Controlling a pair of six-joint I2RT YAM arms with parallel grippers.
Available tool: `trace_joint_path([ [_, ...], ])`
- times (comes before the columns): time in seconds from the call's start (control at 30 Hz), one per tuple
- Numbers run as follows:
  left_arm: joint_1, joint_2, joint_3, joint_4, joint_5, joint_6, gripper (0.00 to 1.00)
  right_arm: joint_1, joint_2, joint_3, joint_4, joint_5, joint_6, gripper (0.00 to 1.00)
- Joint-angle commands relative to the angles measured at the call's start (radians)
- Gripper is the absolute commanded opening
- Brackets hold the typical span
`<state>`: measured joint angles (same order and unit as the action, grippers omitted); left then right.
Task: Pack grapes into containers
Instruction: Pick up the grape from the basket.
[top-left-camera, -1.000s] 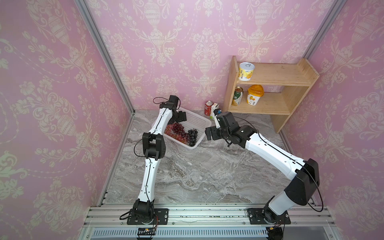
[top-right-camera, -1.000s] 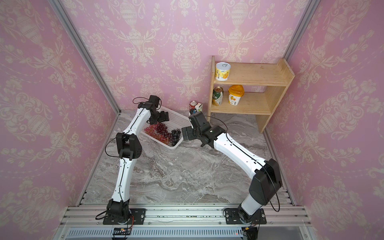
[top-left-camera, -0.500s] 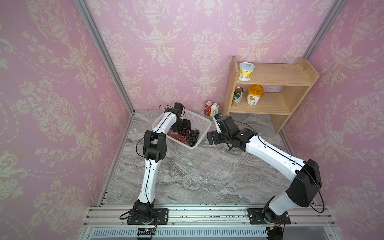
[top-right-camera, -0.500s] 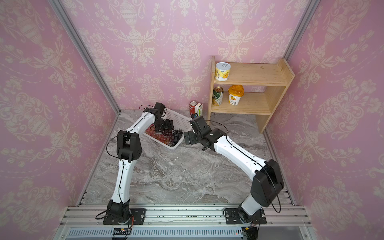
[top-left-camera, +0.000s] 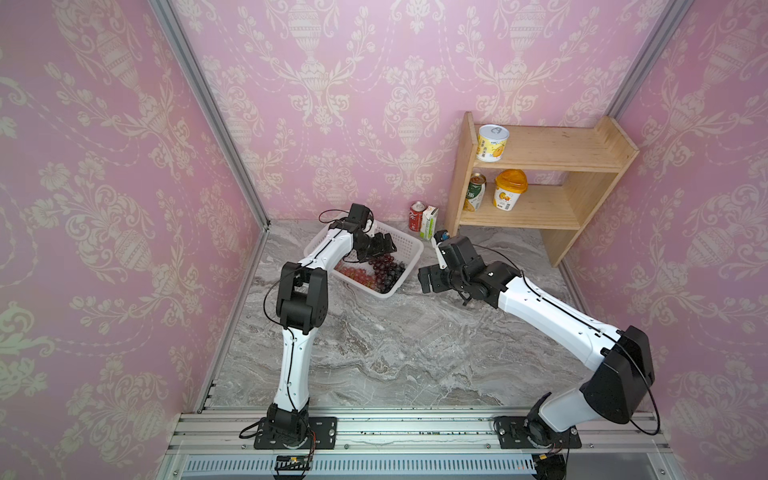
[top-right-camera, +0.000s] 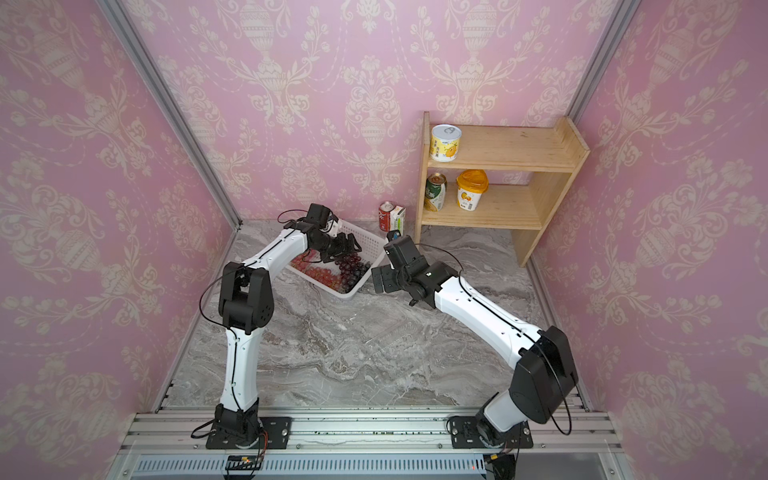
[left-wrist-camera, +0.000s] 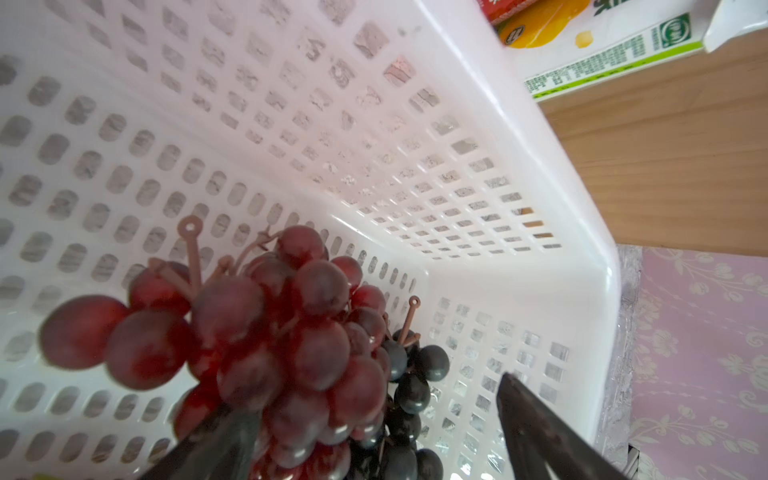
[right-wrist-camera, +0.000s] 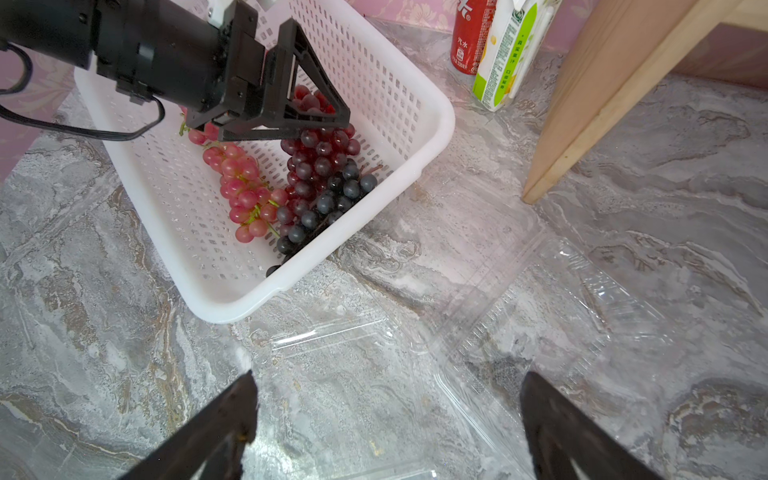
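Left wrist view has my left gripper (left-wrist-camera: 368, 395) spread wide, holding nothing, its jaws astride the dark red grapes (left-wrist-camera: 291, 324) in the white basket (left-wrist-camera: 519, 166) near the worktop's back left corner. Closing here, I might pinch only outer berries, or drag up the near-black bunch (left-wrist-camera: 411, 390) lying against them. Right of the basket, my right gripper (right-wrist-camera: 388, 378) hangs fully open and empty over the clear containers (right-wrist-camera: 582, 291), light shells that a dropped bunch could shove aside.
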<state>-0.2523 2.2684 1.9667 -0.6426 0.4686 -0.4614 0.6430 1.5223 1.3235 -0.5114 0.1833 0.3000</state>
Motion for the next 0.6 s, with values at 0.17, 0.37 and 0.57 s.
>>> trace_joint_path([
  [0.17, 0.063, -0.086, 0.004, -0.011, -0.041, 0.023, 0.91, -0.005, -0.025, -0.012, -0.003, 0.027, 0.025, 1.0],
  [0.37, 0.088, -0.005, 0.128, -0.179, -0.199, 0.064, 0.91, -0.005, -0.013, -0.003, -0.002, 0.017, 0.028, 1.0],
  [0.57, 0.077, 0.083, 0.229, -0.253, -0.196, 0.066, 0.9, -0.004, 0.001, 0.004, 0.007, 0.017, 0.023, 1.0],
])
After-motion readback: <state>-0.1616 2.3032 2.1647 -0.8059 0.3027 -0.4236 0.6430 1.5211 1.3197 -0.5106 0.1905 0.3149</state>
